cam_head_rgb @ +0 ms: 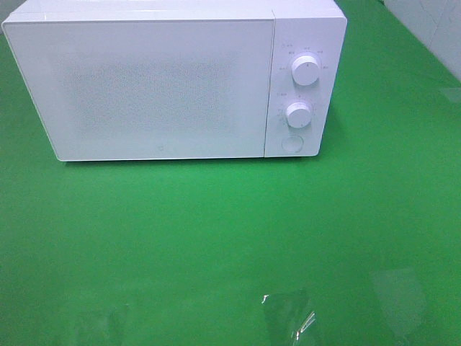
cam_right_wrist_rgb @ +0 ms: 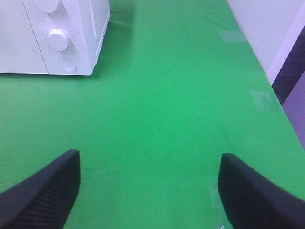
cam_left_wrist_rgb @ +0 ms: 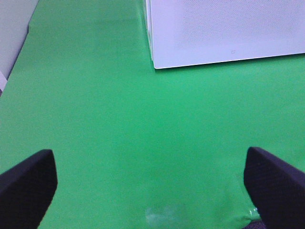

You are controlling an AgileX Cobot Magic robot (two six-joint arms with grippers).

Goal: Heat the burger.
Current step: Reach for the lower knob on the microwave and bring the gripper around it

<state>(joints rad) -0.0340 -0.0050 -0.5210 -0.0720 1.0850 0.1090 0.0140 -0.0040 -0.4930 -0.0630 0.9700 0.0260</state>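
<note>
Left claw [cam_left_wrist_rgb: 148, 160] and right claw [cam_right_wrist_rgb: 150, 160] both spread over green table [cam_head_rgb: 216, 238], shut white microwave [cam_head_rgb: 144, 79] ahead.

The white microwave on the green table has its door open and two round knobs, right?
No, the microwave's door is shut, not open, as the exterior high view shows. It is white, sits on the green table and has two round knobs.

The left gripper [cam_left_wrist_rgb: 151, 188] shows 2 matte black fingers [cam_left_wrist_rgb: 27, 187] with rounded tips and a fine dimpled texture. The right gripper [cam_right_wrist_rgb: 149, 191] has 2 matching black fingers [cam_right_wrist_rgb: 44, 194], their inner faces finely ribbed.
</note>
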